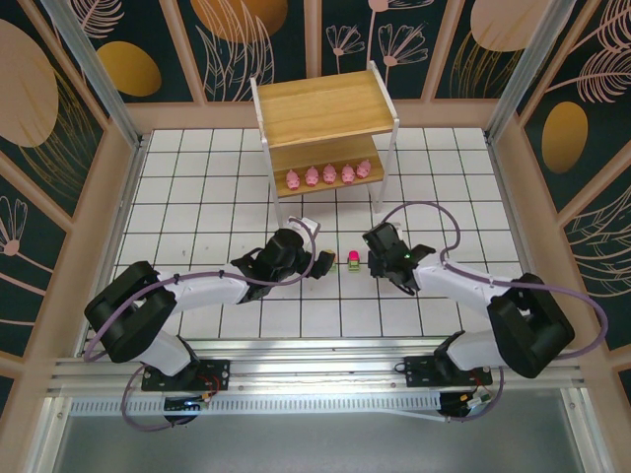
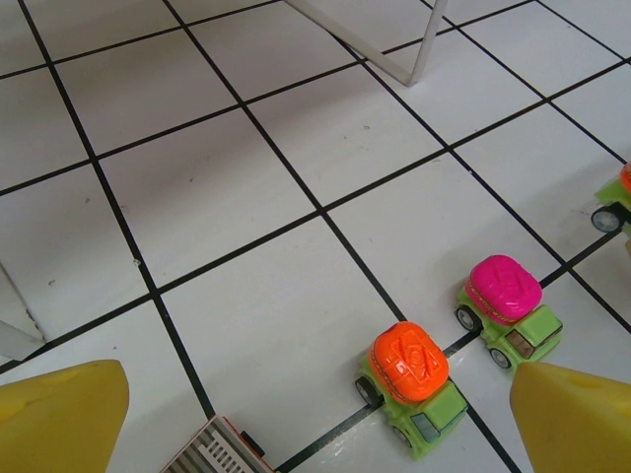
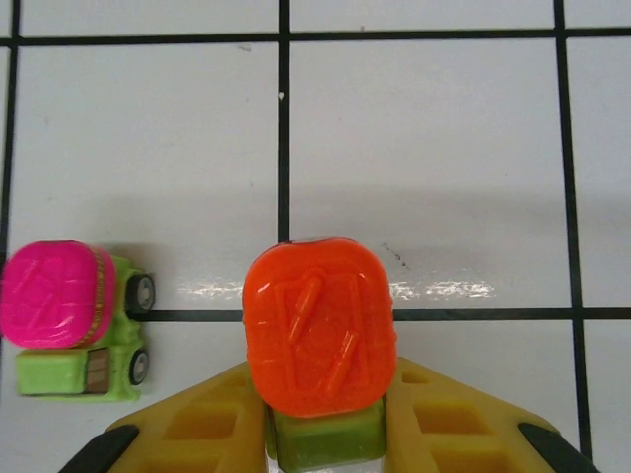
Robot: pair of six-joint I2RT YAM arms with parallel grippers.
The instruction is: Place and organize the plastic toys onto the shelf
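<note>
My right gripper (image 3: 325,382) is shut on a green toy vehicle with an orange top (image 3: 319,330), its yellow fingers (image 3: 187,424) pressed to both sides of the green body. A pink-topped vehicle (image 3: 61,301) stands just left of it on the tiles. My left gripper (image 2: 315,399) hangs open above another orange-topped vehicle (image 2: 409,379), with a pink-topped one (image 2: 505,301) beside it. From above, the pink-topped toy (image 1: 353,259) lies between the left gripper (image 1: 321,262) and the right gripper (image 1: 373,260). Several pink pigs (image 1: 328,175) line the lower board of the shelf (image 1: 325,108).
A white shelf leg (image 2: 426,44) stands beyond the toys. A third vehicle (image 2: 619,197) peeks in at the right edge, and a grey ribbed toy top (image 2: 209,448) lies at the bottom edge. The upper shelf board is bare. Wooden walls (image 1: 128,197) enclose the tiled table.
</note>
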